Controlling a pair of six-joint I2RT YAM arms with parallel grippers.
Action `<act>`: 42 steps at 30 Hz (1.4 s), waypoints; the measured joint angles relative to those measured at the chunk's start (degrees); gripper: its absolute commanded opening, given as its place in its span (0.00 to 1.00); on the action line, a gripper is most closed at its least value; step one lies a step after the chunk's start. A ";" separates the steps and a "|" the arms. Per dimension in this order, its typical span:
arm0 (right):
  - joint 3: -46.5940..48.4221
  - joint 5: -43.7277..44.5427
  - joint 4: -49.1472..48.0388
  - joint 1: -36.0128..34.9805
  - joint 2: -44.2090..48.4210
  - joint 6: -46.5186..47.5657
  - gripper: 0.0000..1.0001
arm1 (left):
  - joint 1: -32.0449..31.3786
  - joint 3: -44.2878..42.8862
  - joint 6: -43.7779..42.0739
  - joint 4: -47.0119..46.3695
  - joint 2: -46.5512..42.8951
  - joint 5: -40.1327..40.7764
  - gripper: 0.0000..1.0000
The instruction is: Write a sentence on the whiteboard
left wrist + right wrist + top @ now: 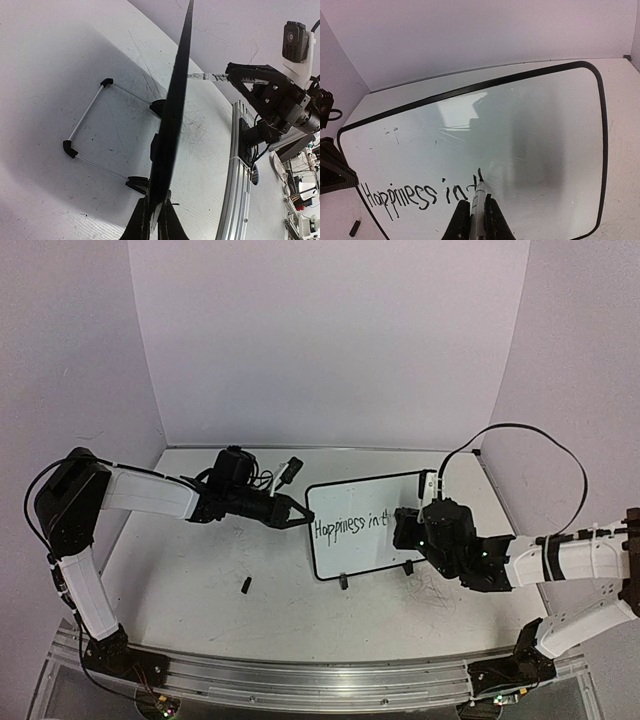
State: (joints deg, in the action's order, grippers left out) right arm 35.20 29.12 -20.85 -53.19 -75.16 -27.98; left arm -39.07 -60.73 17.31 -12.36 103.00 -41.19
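The whiteboard (360,502) stands upright on its two black feet at the table's middle. In the left wrist view it shows edge-on (175,115). The sentence (348,526) reads "Happiness in t" in black letters, and it also shows in the right wrist view (415,196). My left gripper (298,519) is shut on the board's left edge and holds it (156,209). My right gripper (479,216) is shut on a white marker (478,200). The marker's tip touches the board just right of "in", at a fresh stroke.
A small black marker cap (246,585) lies on the table in front of the board, left of centre. The board's wire stand (87,135) reaches out behind it. A metal rail (320,672) runs along the near edge. White walls close the back and sides.
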 measured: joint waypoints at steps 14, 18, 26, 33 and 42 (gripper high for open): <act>-1.50 0.10 1.80 -1.61 0.00 -2.60 0.00 | -0.02 0.00 -0.01 0.00 0.00 0.00 0.00; -1.50 0.20 1.91 -1.66 0.00 -2.72 0.00 | -0.04 0.00 -0.01 -0.02 0.00 0.00 0.00; -1.15 0.52 2.08 -1.76 -0.10 -1.98 0.00 | -0.04 0.00 -0.01 0.00 0.00 0.00 0.00; -0.09 1.46 1.97 -1.68 -0.49 -0.82 0.00 | -0.04 0.00 -0.01 0.00 0.00 0.00 0.00; 0.07 2.25 1.58 -1.43 -0.50 -0.02 0.00 | -0.04 0.00 -0.01 -0.01 0.00 0.02 0.00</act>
State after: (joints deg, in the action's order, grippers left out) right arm 35.27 31.38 -19.27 -54.62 -75.66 -28.00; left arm -39.11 -60.73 17.30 -12.37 103.00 -41.17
